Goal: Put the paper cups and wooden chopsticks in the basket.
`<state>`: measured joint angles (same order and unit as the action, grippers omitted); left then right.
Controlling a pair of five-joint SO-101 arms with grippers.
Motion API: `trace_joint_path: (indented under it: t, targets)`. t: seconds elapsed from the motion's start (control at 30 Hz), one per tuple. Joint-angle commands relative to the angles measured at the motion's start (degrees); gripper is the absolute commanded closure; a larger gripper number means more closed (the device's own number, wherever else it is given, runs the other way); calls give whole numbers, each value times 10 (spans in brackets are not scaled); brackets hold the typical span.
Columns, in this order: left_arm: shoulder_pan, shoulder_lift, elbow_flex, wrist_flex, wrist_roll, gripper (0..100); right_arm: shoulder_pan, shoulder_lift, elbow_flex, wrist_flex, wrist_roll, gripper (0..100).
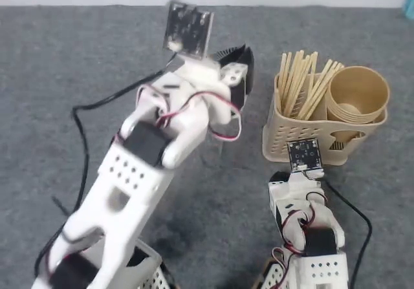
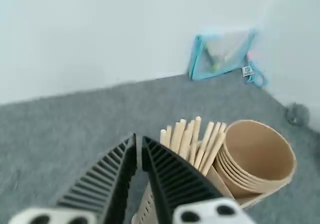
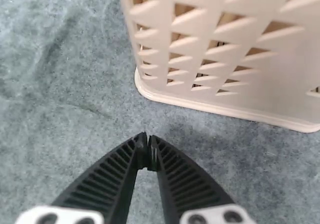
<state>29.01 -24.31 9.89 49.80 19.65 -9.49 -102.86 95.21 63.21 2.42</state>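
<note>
- The left pincer (image 2: 139,139) is raised above the counter (image 1: 65,75), just beside the basket (image 1: 278,143). Its fingers are drawn almost together, with a thin slit between them and nothing in it.
- The right pincer (image 3: 147,143) sits low over the counter, near the foot of the basket's slotted wall. Its tips are pressed together and it holds nothing.
- The basket stands upright on the grey counter, ahead of the right arm.
- The chopsticks (image 1: 301,82) stand bundled in the basket on the side nearer the left arm, their ends fanning out above the rim.
- The cups (image 1: 359,95) are nested in one stack in the basket's other side, mouth up and leaning a little.
- A black cable (image 1: 84,147) trails over the counter beside the left arm.
- A blue-edged bag (image 2: 225,53) leans on the wall behind the counter.
</note>
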Motion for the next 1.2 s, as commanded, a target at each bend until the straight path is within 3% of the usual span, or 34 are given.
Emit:
trace_joint_path:
  t: [0.0,0.17,0.4,0.5,0.63,0.87,1.17]
  targets:
    - [12,103,-149,86,7,984,-3,-11,1,-2,9,991]
    - [56,270,-384,257,6,970,-1,-11,2,-2,9,991]
    - [84,487,-667,447,7,743,0,-11,2,-2,9,991]
    - [79,570,-763,504,7,730,0,-11,2,-2,9,991]
    - [50,633,-825,508,9,789,0,-11,1,-2,9,991]
    - [43,645,-830,508,7,924,0,-11,1,-2,9,990]
    - [70,586,-846,508,7,833,0,-11,1,-8,9,991]
